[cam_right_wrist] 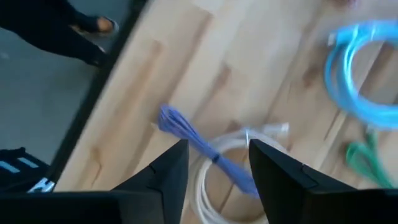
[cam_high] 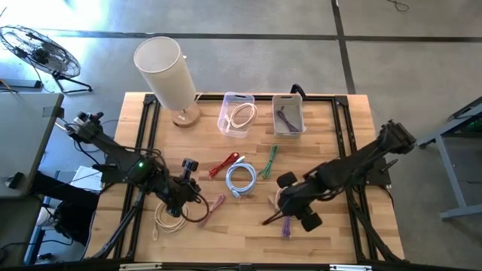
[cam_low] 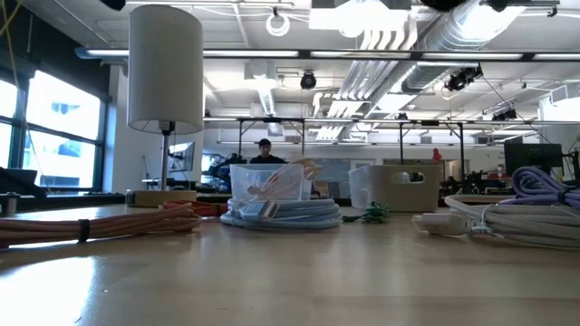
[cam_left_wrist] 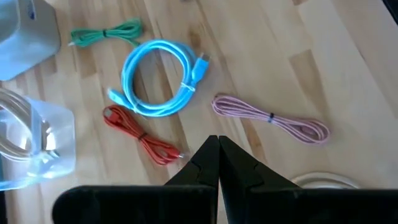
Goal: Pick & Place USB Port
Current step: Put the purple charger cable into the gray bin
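Approach step: right gripper (cam_right_wrist: 214, 163), fingers spread, hovering over purple cable (cam_right_wrist: 205, 148) lying across white coil (cam_right_wrist: 214, 180) near table's front edge, needing descent to straddle it; left gripper (cam_left_wrist: 217, 163) pinched empty.

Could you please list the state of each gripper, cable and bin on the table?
left gripper: shut, empty.
right gripper: open above the purple cable.
blue cable: coiled, on table.
clear bin: holds a white cable.
grey bin: holds a dark cable.
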You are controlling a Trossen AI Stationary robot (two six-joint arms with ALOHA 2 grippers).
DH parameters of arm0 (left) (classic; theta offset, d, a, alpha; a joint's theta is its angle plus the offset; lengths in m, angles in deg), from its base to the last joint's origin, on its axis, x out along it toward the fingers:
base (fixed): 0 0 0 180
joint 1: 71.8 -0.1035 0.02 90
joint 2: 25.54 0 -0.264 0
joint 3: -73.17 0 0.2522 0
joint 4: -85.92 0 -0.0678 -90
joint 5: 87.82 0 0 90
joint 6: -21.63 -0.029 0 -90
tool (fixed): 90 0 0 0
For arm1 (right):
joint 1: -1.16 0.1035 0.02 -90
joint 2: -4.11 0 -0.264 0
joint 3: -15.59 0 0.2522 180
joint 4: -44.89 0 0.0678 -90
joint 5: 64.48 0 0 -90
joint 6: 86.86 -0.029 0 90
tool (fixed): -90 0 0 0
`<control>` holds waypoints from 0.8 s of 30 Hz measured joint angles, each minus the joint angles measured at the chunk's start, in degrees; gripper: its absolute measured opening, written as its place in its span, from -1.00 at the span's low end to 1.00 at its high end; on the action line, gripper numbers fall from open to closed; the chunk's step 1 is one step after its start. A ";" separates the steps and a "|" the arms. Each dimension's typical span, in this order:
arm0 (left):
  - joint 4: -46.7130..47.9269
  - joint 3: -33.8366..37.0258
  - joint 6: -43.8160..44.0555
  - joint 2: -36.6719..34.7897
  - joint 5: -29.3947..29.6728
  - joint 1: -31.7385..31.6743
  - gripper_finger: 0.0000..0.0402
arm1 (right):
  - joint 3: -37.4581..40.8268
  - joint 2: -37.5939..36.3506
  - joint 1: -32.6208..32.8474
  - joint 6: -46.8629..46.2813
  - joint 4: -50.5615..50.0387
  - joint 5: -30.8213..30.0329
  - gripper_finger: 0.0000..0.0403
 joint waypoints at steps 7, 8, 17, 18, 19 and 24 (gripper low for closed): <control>-2.29 2.06 1.44 0.00 -1.13 0.27 -1.00 | 0.00 4.43 2.08 8.43 -3.86 2.43 -0.10; -2.44 2.06 1.44 0.00 -1.15 0.25 -1.00 | 0.00 4.81 2.85 11.67 -3.93 2.41 -0.10; -2.74 2.06 1.33 0.00 -1.20 0.27 -1.00 | 0.00 8.86 5.76 29.65 -4.06 -11.28 -0.10; -2.74 2.06 1.33 0.00 -1.18 0.27 -1.00 | 0.00 9.06 5.55 30.76 -3.76 -11.96 -0.10; -2.76 2.06 1.33 0.00 -1.01 0.27 -1.00 | 0.00 9.29 5.32 31.11 -3.51 -12.55 -0.10; -2.80 2.06 1.33 0.00 -0.78 0.27 -1.00 | 0.00 10.72 4.90 31.24 -3.13 -10.27 -0.10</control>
